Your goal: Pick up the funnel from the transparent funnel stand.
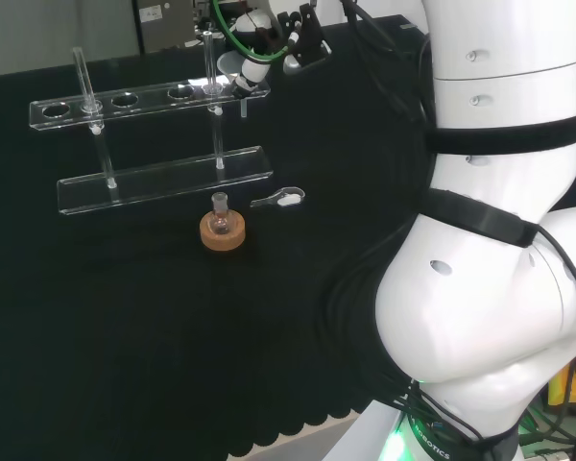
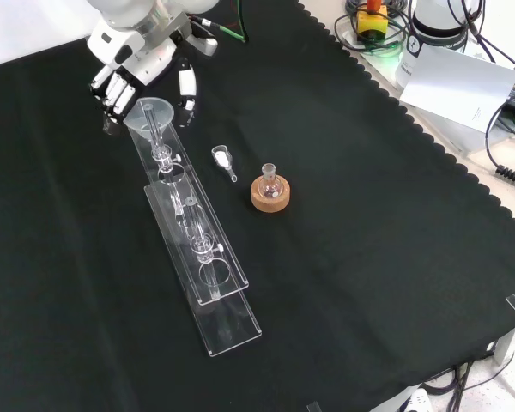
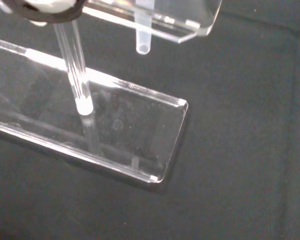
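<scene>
The small clear plastic funnel (image 2: 152,114) sits in the end hole of the transparent acrylic funnel stand (image 2: 208,275), at the end nearest my arm; in the wrist view its short stem (image 3: 143,39) pokes down through the upper shelf above the stand's base plate. My black and white hand (image 2: 124,84) is right at the funnel's cone, fingers on one side and thumb (image 2: 185,87) on the other, partly curled around the rim, but I cannot tell whether they are actually touching it yet.

I judge the funnel to be very light, stiff and thin-walled, with a smooth surface that could slip between my pads (and a squeeze on the rim might pop it sideways out of the hole). The best hold looks to be across the wide cone just under the rim, then straight up so the stem clears the hole without tipping the stand, which itself seems light enough to shift.

Counting what stands on the black-clothed desk (image 2: 369,257): one funnel, one stand with two upright posts, one small round-bottomed glass flask (image 2: 269,180) on one cork ring (image 2: 269,197), and one small clear scoop (image 2: 222,159) lying between flask and stand
</scene>
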### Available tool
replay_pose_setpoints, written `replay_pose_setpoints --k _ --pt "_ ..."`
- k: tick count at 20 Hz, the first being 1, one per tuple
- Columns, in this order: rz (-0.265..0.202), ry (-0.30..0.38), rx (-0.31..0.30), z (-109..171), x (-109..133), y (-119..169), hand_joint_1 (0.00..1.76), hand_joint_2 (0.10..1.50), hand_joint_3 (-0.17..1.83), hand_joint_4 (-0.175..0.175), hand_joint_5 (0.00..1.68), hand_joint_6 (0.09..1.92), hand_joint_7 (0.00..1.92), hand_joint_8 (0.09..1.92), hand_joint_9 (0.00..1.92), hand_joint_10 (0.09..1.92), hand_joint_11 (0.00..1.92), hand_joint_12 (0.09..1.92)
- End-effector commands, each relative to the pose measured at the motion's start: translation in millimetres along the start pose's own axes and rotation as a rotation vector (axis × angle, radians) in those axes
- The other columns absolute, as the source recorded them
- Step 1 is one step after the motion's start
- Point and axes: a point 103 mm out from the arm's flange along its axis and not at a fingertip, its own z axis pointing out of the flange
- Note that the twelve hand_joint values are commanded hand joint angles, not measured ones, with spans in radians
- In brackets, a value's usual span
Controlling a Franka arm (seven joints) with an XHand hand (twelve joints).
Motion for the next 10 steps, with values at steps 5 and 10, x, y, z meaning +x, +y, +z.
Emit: replay_pose_setpoints --k 5,10 --pt "0.041 -0.068 -0.011 -2.3 -0.3 -3.1 0.79 0.71 0.51 -0.083 0.45 0.09 0.34 0.79 0.65 0.68 0.07 1.42" --pt "0.055 -0.087 -0.032 -6.8 -0.7 -6.1 0.84 0.71 0.58 -0.082 0.49 0.09 0.38 0.79 0.73 0.68 0.09 1.41"
